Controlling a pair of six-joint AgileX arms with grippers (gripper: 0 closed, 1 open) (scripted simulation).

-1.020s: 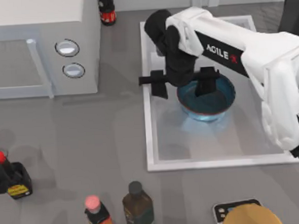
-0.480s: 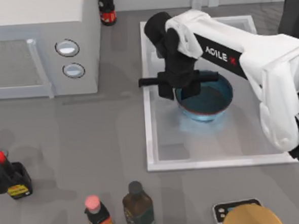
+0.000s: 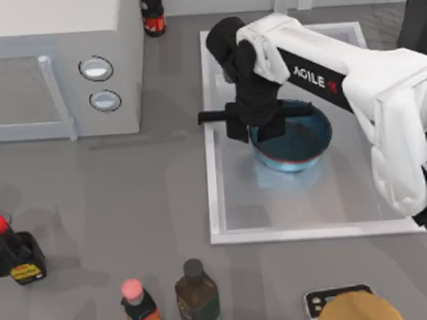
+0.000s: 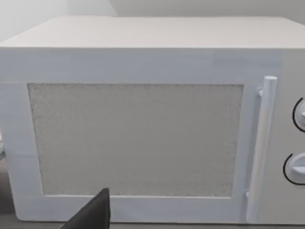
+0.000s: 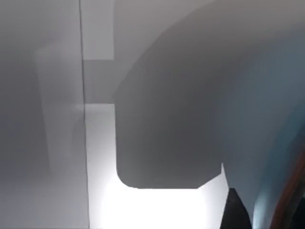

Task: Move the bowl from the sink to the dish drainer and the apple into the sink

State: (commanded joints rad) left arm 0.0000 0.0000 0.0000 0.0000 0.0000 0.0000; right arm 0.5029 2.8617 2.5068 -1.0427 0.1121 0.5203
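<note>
Top view, right end effector point(image 3: 256, 130) pinching bowl point(image 3: 299, 144) rim, left wrist view, microwave point(image 4: 143, 119)

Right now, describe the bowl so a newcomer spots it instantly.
Find the white sink on the table's right half. The bowl sits in it, toward the back, with the right gripper closed on its left rim. It is round, translucent blue, red-rimmed, unlike the tan-orange disc up front.

Even soft light; faint shadows; glare in right wrist view.
</note>
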